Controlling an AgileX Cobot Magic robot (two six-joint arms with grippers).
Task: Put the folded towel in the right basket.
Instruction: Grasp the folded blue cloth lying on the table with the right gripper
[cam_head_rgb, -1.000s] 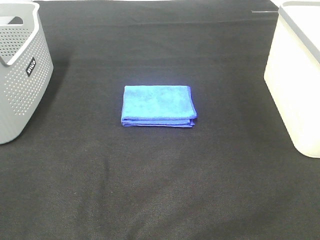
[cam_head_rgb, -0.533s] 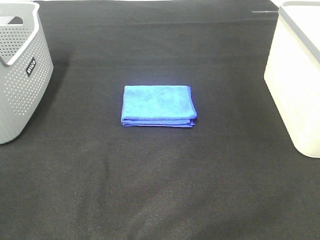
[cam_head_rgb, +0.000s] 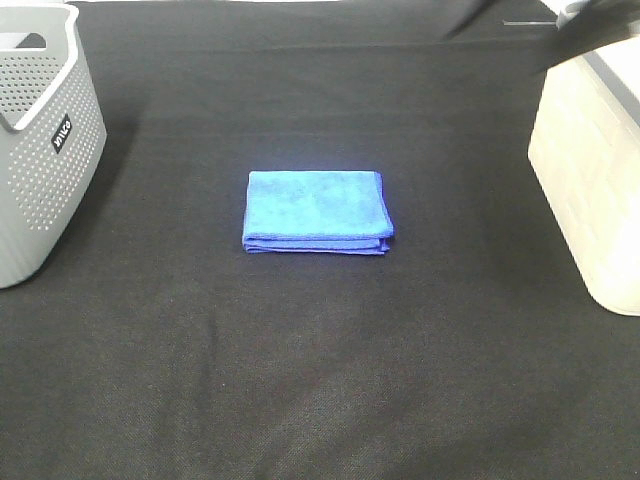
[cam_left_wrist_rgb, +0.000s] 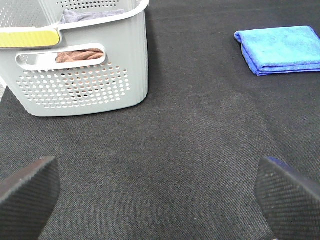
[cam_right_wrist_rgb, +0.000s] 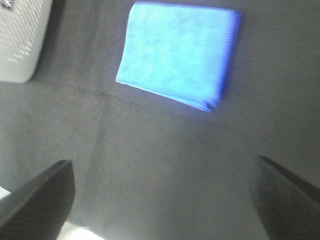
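A folded blue towel lies flat on the black cloth in the middle of the table. It also shows in the left wrist view and in the right wrist view. The right basket is white and stands at the right edge. A dark blurred part of my right arm shows at the top right, above that basket. My right gripper is open and empty, high over the cloth with the towel ahead of it. My left gripper is open and empty, high over the cloth, well apart from the towel.
A grey perforated basket stands at the left edge. In the left wrist view it holds brown and grey cloths. The black cloth covers the whole table.
A dark blurred part of my right arm has come into the exterior view at the top right. The towel and both baskets have not moved.
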